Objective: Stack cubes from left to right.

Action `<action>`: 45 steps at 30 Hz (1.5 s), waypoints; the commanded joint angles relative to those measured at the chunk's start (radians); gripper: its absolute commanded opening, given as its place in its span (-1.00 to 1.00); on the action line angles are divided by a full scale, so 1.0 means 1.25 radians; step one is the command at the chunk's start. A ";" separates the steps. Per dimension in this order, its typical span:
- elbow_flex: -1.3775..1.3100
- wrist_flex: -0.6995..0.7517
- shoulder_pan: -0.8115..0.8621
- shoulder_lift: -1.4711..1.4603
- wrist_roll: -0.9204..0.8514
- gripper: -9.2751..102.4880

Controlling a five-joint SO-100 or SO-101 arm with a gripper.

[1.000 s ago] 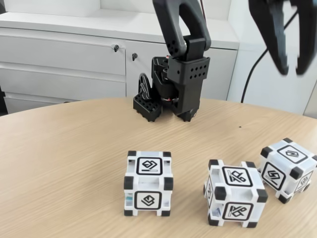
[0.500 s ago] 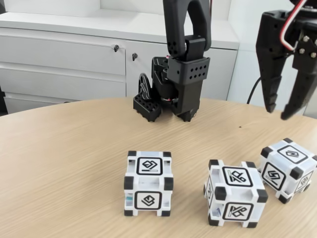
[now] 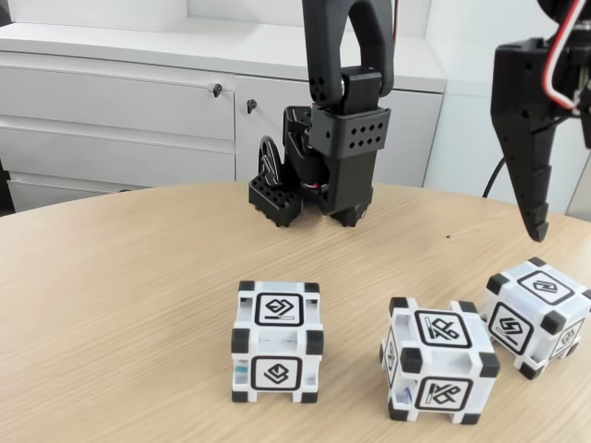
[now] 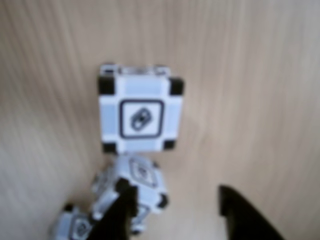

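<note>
While our gripper (image 4: 175, 212) hangs above the right cube (image 3: 535, 316) with fingers spread and empty, the other two cubes (image 3: 276, 341) (image 3: 438, 360) rest on the table (image 3: 120, 295)

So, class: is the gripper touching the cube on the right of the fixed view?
Apart. The fixed view shows the gripper above the right cube, with bare table between.
</note>
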 commanded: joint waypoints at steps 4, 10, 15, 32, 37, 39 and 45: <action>-0.004 0.004 0.006 0.004 -0.013 -0.34; 0.042 0.005 0.006 0.004 -0.013 -0.29; 0.106 0.004 0.006 0.004 0.040 -0.28; 0.150 -0.061 0.007 -0.028 -0.018 -0.27; 0.150 -0.097 0.007 -0.070 -0.018 -0.27; 0.150 -0.107 0.007 -0.081 -0.018 -0.27; 0.150 -0.135 0.007 -0.117 -0.013 -0.28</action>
